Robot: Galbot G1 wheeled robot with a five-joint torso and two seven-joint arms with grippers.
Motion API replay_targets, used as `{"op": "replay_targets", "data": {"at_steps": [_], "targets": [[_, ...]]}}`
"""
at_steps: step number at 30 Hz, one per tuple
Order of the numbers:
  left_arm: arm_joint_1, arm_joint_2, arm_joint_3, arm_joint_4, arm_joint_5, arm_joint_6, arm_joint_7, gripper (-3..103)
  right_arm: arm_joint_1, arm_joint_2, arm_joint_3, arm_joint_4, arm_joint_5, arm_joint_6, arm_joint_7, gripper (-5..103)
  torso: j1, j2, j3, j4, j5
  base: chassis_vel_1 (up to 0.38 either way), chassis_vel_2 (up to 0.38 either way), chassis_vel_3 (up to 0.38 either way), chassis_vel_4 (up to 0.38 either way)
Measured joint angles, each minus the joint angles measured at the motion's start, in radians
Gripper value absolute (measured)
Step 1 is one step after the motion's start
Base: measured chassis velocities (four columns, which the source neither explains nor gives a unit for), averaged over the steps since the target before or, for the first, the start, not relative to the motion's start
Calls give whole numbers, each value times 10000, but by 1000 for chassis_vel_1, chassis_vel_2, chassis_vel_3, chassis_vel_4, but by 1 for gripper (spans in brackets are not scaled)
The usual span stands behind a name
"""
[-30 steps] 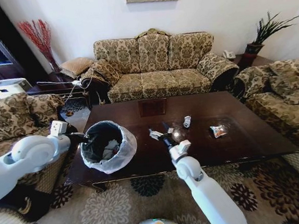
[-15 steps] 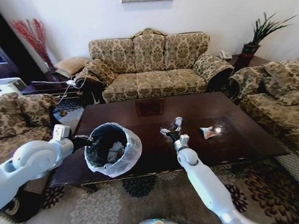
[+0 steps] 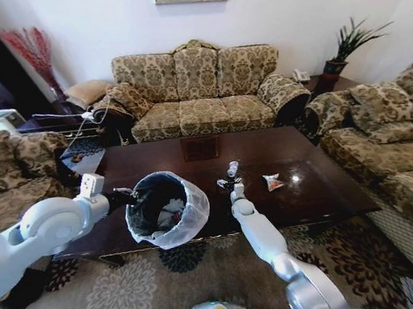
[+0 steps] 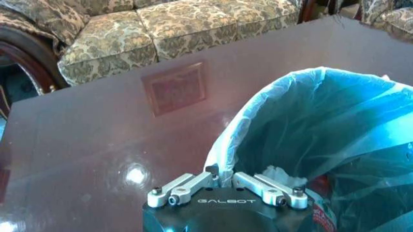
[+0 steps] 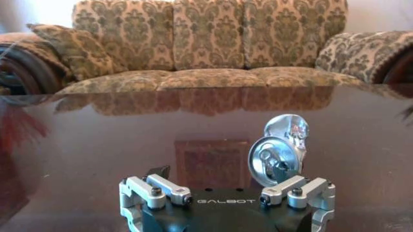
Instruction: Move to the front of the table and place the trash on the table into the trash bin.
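Room: a patterned three-seat sofa (image 3: pixel 197 86) stands behind the table (image 3: pixel 318 188), with armchairs to either side, a potted plant (image 3: pixel 342 48) in the far right corner and red twigs in a vase (image 3: pixel 34 50) in the far left one.
Table: dark and glossy, with a square inlay (image 3: pixel 200 149) near its far edge, straight ahead of the right claw as its wrist view has it.
Trash bin: the trash bin (image 3: pixel 168 208) hangs tilted at the table's near left corner, its white liner folded over the rim and some litter visible inside.
Left gripper: the left gripper (image 4: pixel 223 186) has its fingers pinched together on the bin's lined rim, holding the bin up by that edge.
Right gripper: the right gripper (image 3: pixel 227 186) reaches out low over the middle of the table, fingers spread wide with nothing between them.
Can: a small crushed silvery can (image 5: pixel 279 152) lies on the table just beyond the right claw, close to its right-hand finger but not inside the gap; whether they touch I cannot tell.
Wrapper: a snack wrapper (image 3: pixel 272 182) lies farther right on the table, apart from the claw.
In the way: nothing stands between the right claw and the can.
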Motion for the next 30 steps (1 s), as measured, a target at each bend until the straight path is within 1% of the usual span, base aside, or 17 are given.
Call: {"op": "replay_targets", "data": {"at_steps": [2, 3, 4, 6, 8, 12, 15, 19, 21, 26, 30], "targets": [[3, -29, 0, -1, 0, 6, 0, 0, 173, 26, 63, -248, 156, 19, 71, 100, 0, 0, 0, -6, 2, 0, 0, 0, 0], [3, -58, 0, 1, 1, 8, 2, 0, 212, 11, 95, -263, 179, 35, 123, 100, 0, 0, 1, -9, 12, 0, 0, 0, 0], [3, -58, 0, 1, 1, 8, 2, 0, 212, 11, 95, -263, 179, 35, 123, 100, 0, 0, 1, -9, 12, 0, 0, 0, 0], [5, -101, 0, 36, 5, 10, 13, 0, 172, -93, 114, -5, 248, 0, 226, 100, 2, -1, 1, -20, 6, -21, -26, 0, -1], [5, -130, 0, 64, 14, 10, 20, 0, 127, -158, 110, 220, 292, -59, 267, 100, 2, 0, 1, -19, 3, -23, -52, -3, -22], [5, -233, 33, 87, 57, 10, 26, 0, 167, -242, 108, 404, 338, -144, 341, 100, 0, 0, 0, -9, 3, 0, 0, 0, 0], [5, -282, 35, 79, 69, 11, 28, 0, 205, -258, 129, 439, 346, -156, 347, 100, 0, 0, 0, -8, 3, 0, 0, 0, 0], [18, -365, 34, 62, 91, 11, 33, 0, 616, -224, 410, -206, 325, -56, 359, 100, 1, 0, 0, -10, 4, 0, 0, 0, 0], [19, -367, 33, 57, 92, 12, 38, 0, 650, -245, 440, -254, 327, -52, 391, 100, 1, 0, 0, -10, 4, 0, 0, 0, 0], [28, -446, 53, 115, 194, 14, 77, 0, 361, -528, 366, 410, 436, -202, 494, 100, 0, 0, 0, -11, 5, 0, 0, 0, 0], [28, -465, 101, 114, 230, 14, 97, 0, 507, -602, 449, 145, 477, -173, 486, 100, -1, 1, 0, -9, 5, 0, 0, 0, 0]]}}
